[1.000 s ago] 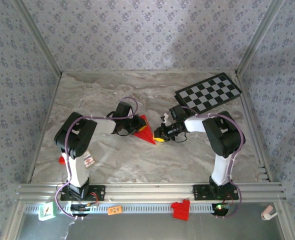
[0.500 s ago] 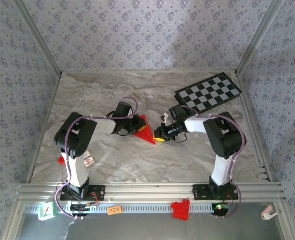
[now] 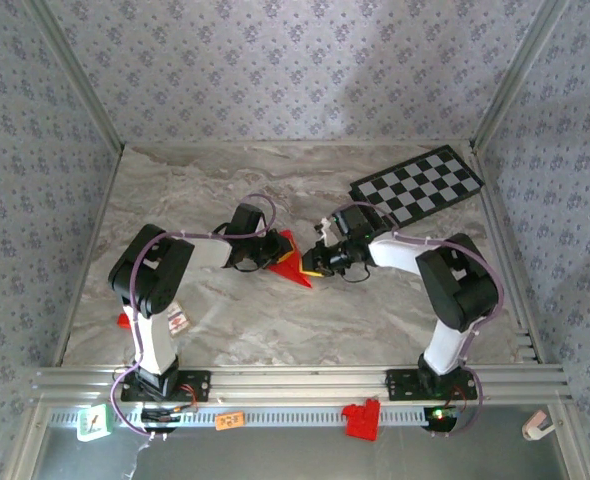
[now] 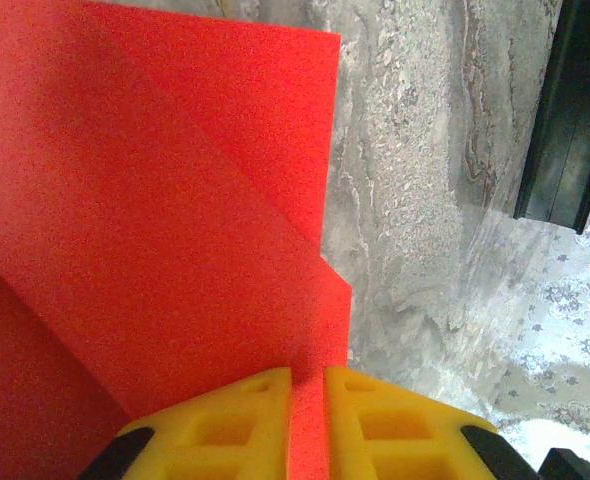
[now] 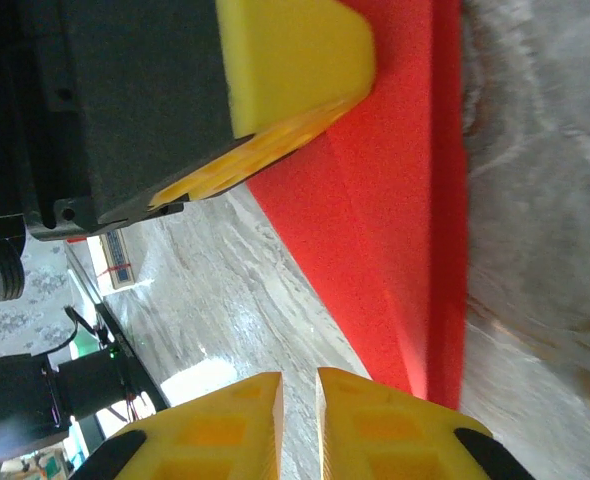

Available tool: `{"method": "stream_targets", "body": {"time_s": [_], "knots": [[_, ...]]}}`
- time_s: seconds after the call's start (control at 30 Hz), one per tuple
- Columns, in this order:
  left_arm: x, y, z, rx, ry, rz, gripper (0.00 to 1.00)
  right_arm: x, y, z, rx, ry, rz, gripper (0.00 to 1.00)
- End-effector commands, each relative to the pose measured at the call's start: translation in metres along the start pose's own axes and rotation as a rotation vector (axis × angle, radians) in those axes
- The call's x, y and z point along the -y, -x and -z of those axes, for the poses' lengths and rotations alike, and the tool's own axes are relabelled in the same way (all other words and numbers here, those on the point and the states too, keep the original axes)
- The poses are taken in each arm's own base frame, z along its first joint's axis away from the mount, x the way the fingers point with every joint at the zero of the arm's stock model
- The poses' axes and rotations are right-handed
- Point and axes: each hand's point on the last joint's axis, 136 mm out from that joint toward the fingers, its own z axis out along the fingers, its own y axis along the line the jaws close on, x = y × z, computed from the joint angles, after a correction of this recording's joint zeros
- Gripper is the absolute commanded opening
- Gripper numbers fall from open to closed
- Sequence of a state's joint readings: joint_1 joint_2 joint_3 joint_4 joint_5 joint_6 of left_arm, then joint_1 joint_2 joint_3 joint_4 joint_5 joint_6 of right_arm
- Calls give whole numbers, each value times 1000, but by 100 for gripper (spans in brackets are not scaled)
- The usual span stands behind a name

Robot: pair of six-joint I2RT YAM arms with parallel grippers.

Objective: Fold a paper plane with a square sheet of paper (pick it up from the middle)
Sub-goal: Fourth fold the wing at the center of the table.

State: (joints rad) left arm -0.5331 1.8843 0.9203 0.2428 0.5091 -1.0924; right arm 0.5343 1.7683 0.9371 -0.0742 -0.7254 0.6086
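Over the folded red paper (image 4: 155, 220), my left gripper (image 4: 307, 385) is slightly open near its edge, pads almost meeting. My right gripper (image 5: 298, 385), at the paper's 3 o'clock, is closed to an empty slit just beside its point. On the marbled surface (image 3: 225, 190), a checkered board (image 3: 417, 186) lies at 1 o'clock, with patterned walls (image 3: 275, 70) around.

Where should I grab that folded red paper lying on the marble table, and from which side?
I'd take the thin folded red paper sheet by a free layered edge, coming in low along the grey marble table: it lies flat, so only an edge fits between fingers. The left claw is slightly open over it.
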Motion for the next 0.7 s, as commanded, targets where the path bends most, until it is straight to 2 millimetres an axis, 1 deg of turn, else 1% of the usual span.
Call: {"method": "stream_targets", "body": {"time_s": [0.0, 0.2, 0.4, 0.67], "knots": [[3, -3, -3, -18, -4, -19, 16, 0, -3, -9, -40, -2, 8, 18], [1, -3, -3, -19, -1, -18, 16, 12, -8, -16, -61, -31, -19, 17], [0, -4, -4, -21, 2, -16, 17, 16, -12, -18, -77, -36, -32, 17], [-2, -4, -5, -23, 5, -11, 17, 27, -19, -23, -102, -57, -61, 17]]}}
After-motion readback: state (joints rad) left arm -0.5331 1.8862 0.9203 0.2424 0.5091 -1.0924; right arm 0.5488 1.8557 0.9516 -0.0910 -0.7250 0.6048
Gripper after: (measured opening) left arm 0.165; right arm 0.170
